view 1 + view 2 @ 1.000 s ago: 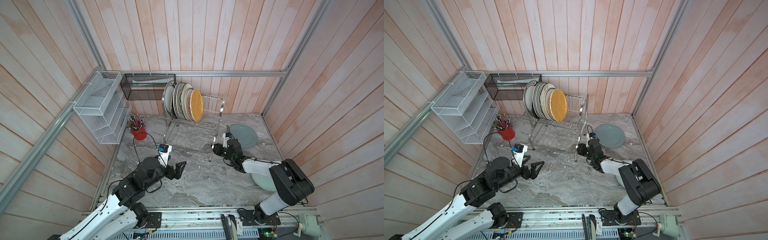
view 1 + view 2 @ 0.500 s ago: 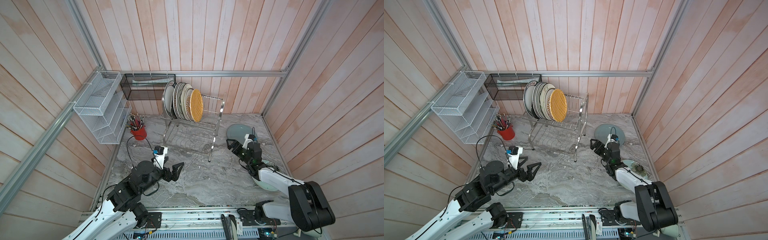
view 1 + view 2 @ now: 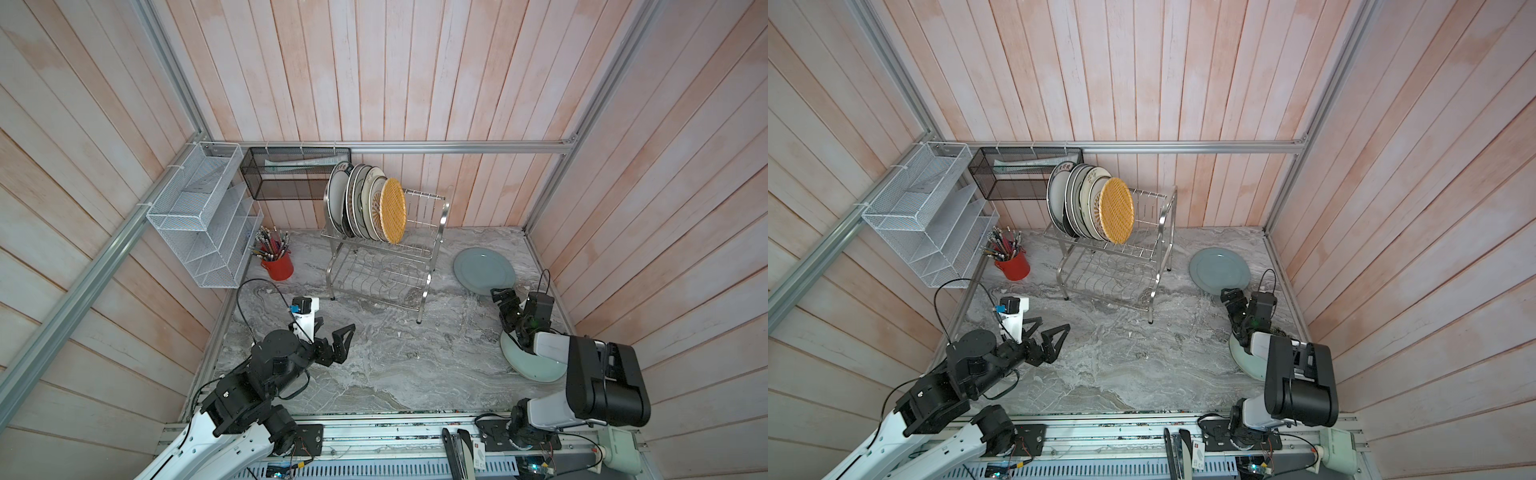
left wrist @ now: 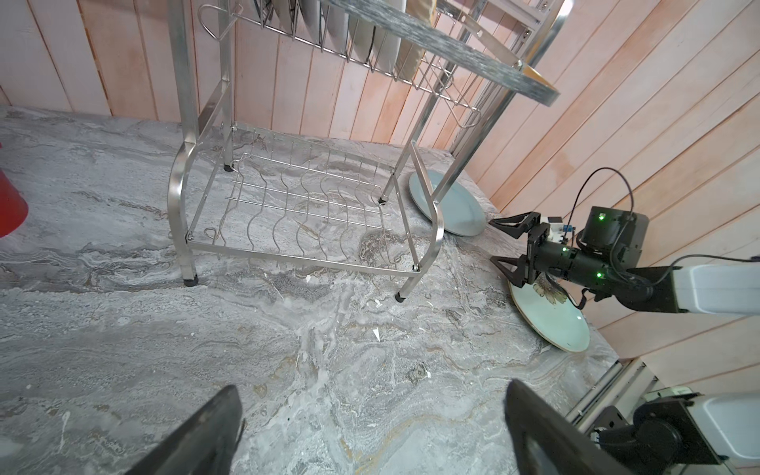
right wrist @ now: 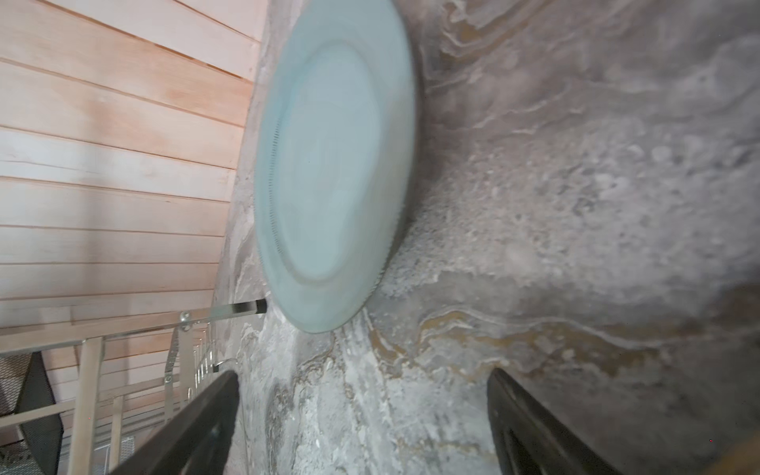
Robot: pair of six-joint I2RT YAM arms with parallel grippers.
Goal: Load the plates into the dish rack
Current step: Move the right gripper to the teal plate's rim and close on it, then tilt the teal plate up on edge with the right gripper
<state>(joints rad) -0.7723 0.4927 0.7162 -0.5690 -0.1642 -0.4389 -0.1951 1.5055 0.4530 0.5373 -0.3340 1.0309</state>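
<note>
Seeing most plates (image 3: 361, 203) upright in the dish rack (image 3: 380, 266), I judge two remain on the worktop (image 3: 395, 361), a grey-blue plate (image 3: 484, 270) beside the rack and a teal plate (image 4: 551, 325) under my right arm, with left fingers (image 4: 214, 432) and right fingers (image 5: 201, 427) both spread wide, empty.

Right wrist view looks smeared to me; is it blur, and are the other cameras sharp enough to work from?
Right wrist view: motion blur smears the grey-blue plate and the marble table. Left wrist view: sharp, the dish rack shows crisp wires, its posts splayed by the wide lens. Both top views: sharp and evenly lit, wall planks fanning outward.
</note>
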